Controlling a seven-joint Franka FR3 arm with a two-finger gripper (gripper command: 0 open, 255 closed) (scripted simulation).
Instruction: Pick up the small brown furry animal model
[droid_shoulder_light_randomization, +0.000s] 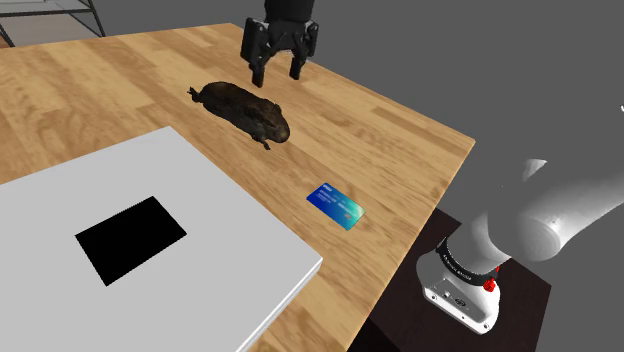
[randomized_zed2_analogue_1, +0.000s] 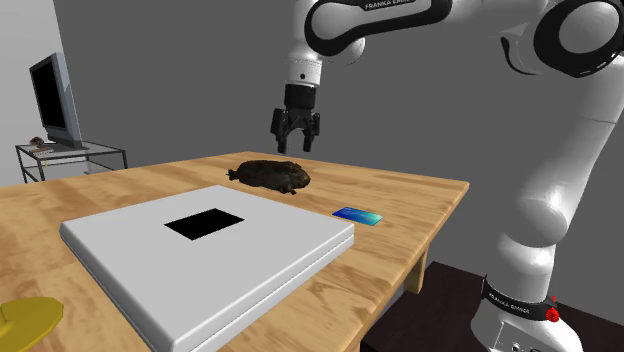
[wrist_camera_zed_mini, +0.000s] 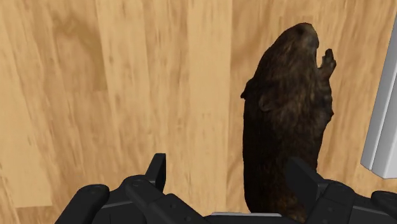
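A small dark brown furry animal model (droid_shoulder_light_randomization: 245, 112) lies on its belly on the wooden table (droid_shoulder_light_randomization: 400, 135), beside the white slab. In the second exterior view the animal (randomized_zed2_analogue_1: 273, 175) rests just past the slab's far edge. My black gripper (droid_shoulder_light_randomization: 277, 72) hangs open above the table, a little behind the animal and clear of it. In the wrist view the animal (wrist_camera_zed_mini: 286, 121) lies lengthwise close to one finger (wrist_camera_zed_mini: 302, 178), and nothing is clasped between the fingers of the gripper (wrist_camera_zed_mini: 229, 181).
A large flat white slab (droid_shoulder_light_randomization: 200, 215) with a black rectangle (droid_shoulder_light_randomization: 130, 238) on it covers the near part of the table. A blue card (droid_shoulder_light_randomization: 335, 206) lies near the table's edge. A yellow object (randomized_zed2_analogue_1: 25, 320) sits at the near corner. A monitor (randomized_zed2_analogue_1: 50, 100) stands on a side stand.
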